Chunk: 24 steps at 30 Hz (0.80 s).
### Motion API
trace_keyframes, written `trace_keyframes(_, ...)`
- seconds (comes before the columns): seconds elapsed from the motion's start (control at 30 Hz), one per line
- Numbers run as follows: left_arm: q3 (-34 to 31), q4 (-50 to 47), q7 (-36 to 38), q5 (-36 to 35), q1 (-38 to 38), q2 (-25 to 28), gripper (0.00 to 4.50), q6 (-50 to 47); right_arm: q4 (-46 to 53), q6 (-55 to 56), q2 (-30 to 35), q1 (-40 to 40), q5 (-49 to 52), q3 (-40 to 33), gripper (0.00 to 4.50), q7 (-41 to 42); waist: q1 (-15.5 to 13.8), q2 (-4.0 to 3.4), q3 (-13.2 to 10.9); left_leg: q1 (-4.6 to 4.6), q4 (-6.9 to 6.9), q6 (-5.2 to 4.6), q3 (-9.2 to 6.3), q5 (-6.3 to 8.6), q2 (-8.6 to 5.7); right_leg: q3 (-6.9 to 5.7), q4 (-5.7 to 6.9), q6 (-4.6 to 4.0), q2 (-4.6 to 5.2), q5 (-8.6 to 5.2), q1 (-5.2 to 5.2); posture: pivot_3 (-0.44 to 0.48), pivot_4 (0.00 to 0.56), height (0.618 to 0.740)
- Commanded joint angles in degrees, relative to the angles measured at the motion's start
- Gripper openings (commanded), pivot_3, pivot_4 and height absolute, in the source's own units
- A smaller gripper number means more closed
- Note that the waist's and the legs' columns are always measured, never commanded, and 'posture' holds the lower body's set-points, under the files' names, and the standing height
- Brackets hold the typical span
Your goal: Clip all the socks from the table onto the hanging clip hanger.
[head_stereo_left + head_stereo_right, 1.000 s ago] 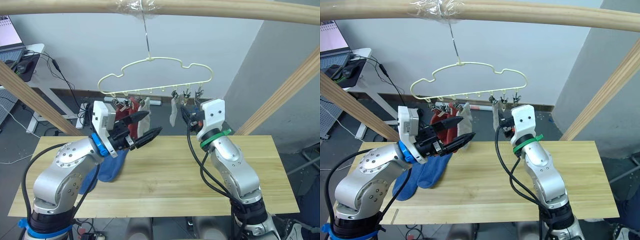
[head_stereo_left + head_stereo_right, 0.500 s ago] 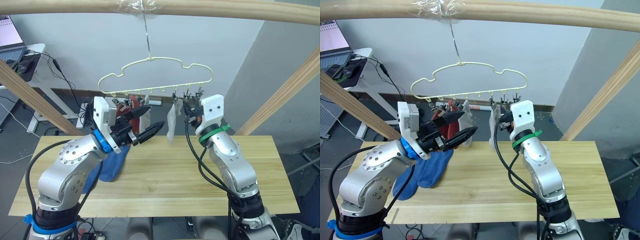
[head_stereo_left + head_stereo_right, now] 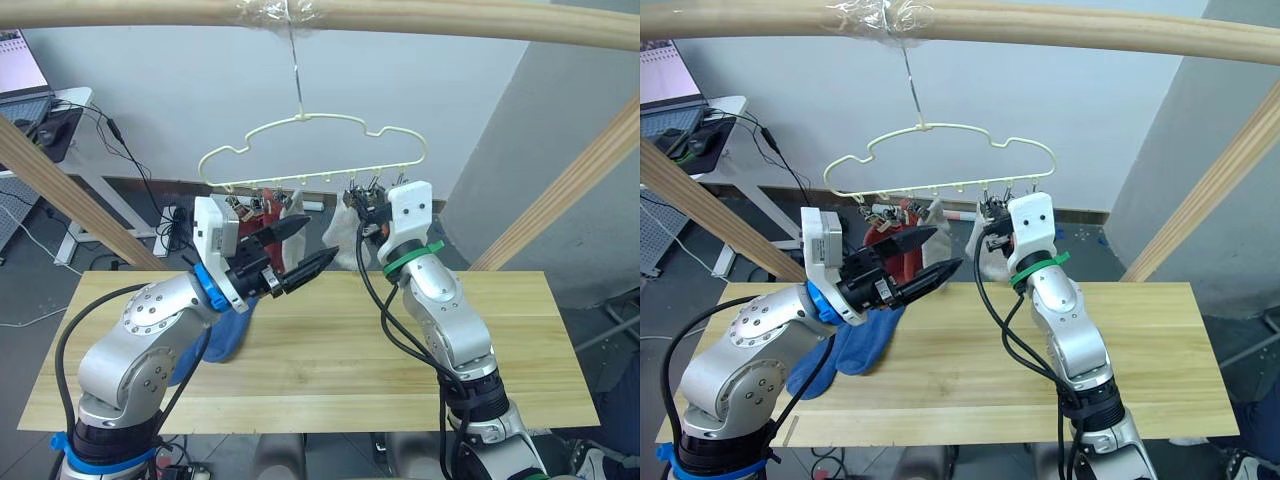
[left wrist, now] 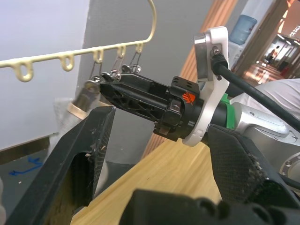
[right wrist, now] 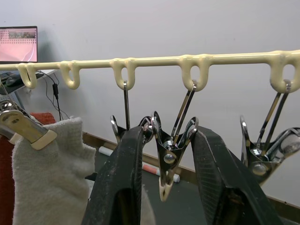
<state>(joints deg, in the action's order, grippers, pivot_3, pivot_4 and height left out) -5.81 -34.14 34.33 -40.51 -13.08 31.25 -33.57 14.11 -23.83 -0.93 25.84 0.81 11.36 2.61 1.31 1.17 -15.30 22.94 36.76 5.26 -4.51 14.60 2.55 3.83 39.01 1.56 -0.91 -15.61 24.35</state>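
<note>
Where blue socks [image 3: 226,338] lie, table [image 3: 330,370].

Both arms were rounded silver-grey metal segments trailing looped black cables, each ending in a white wrist camera block and a black two-fingered gripper, the left gripper [image 3: 300,248] behind a blue wrist band, the right gripper [image 4: 101,85] behind a green one.

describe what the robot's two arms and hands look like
Both arms are rounded silver-grey metal with black cables looped outside. The left arm wears a blue wrist band, the right arm a green one. Each wrist carries a white block, ahead of a hand of two black tapered fingers: left hand, right hand.
</note>
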Motion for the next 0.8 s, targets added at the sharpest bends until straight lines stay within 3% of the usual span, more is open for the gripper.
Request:
trace_keyframes(0.03, 0.0, -3.0, -0.6, -1.5, -0.3, -0.3, 3.56, -0.1, 0.6, 2.0, 0.0, 1.5, -0.3, -1.0, 1.57, 0.5, 0.0, 0.00, 0.0, 0.00, 0.00, 0.00, 0.00, 0.00, 0.00, 0.00, 0.00, 0.00, 0.00, 0.00, 0.00, 0.125, 0.241, 0.740)
trace_keyframes(0.33, 0.1, -3.5, -1.2, -2.5, -0.3, -0.5, 3.56, -0.3, 0.3, 3.0, -0.5, 2.0, -0.4, -1.7, 1.57, 0.1, 0.0, 0.00, 0.0, -0.01, 0.01, 0.00, 0.00, 0.00, 0.00, 0.00, 0.02, -0.01, 0.00, 0.00, 0.00, 0.124, 0.241, 0.740)
trace_keyframes(0.8, 0.6, -3.1, -0.8, -2.2, 0.3, -0.4, 3.56, 0.1, 5.1, 3.9, 4.2, -4.2, -1.2, -0.2, 1.57, 4.4, 0.0, 0.00, 0.0, -0.02, 0.07, 0.00, -0.02, 0.00, 0.01, -0.01, 0.04, -0.01, -0.01, 0.01, -0.03, 0.111, 0.239, 0.740)
